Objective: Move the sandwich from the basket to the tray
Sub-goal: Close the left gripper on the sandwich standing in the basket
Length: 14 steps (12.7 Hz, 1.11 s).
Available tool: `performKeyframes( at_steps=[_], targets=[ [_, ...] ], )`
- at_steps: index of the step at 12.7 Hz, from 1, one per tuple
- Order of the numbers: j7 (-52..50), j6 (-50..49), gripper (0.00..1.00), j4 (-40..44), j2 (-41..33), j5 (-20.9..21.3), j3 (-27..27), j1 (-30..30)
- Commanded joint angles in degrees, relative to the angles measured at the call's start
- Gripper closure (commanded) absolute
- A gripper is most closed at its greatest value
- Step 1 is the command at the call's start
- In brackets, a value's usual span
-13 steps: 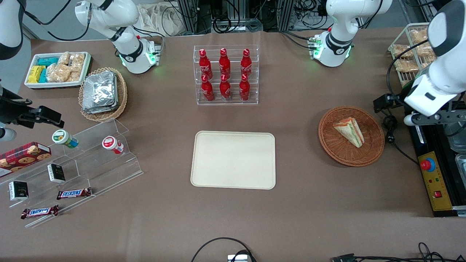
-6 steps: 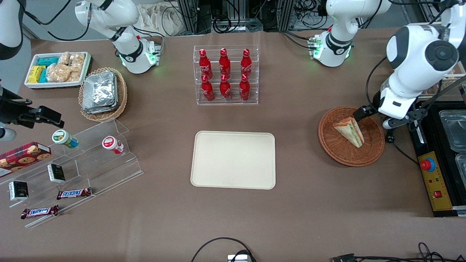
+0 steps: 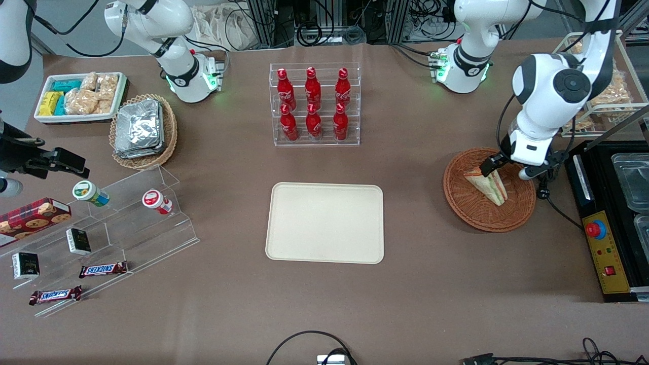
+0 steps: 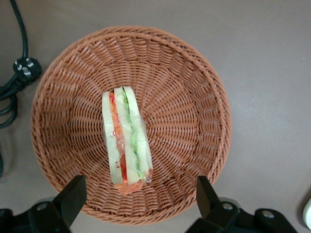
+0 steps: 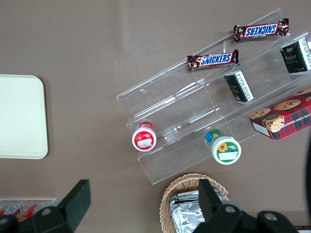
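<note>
The sandwich point(image 3: 488, 184), a wrapped white-bread wedge with green, orange and red layers, lies in the round reddish-brown wicker basket point(image 3: 471, 208) toward the working arm's end of the table. My left gripper point(image 3: 509, 169) hangs open above the basket, over the part of it farther from the front camera. In the left wrist view the black fingers point(image 4: 73, 194) stand wide apart, straddling one end of the sandwich point(image 4: 125, 141) above the basket's rim point(image 4: 214, 97), and touch nothing. The cream tray point(image 3: 324, 223) lies flat at the table's middle.
A black plug and cable point(image 3: 543, 193) lie on the table beside the basket. A control box with a red button point(image 3: 596, 230) sits at the table's edge. A rack of red bottles point(image 3: 314, 104) stands farther from the front camera than the tray.
The left arm has swung in from the table's edge toward the basket. Its open gripper has come to hang over the sandwich. The sandwich and basket have not moved.
</note>
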Motion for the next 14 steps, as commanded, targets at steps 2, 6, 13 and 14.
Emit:
performKeyframes(
  at_steps=[2,6,13,14],
  targets=[
    [-3.3,7.1,0.00,-5.5,-0.9,2.0,0.2,0.1],
    [-4.5,13.6,0.00,-7.4,2.5,2.0,0.2,0.1],
    [-4.5,24.2,0.00,-9.2,9.6,2.5,0.4,1.2],
    [-4.5,24.5,0.00,-9.2,10.2,3.2,0.4,1.3]
  ],
)
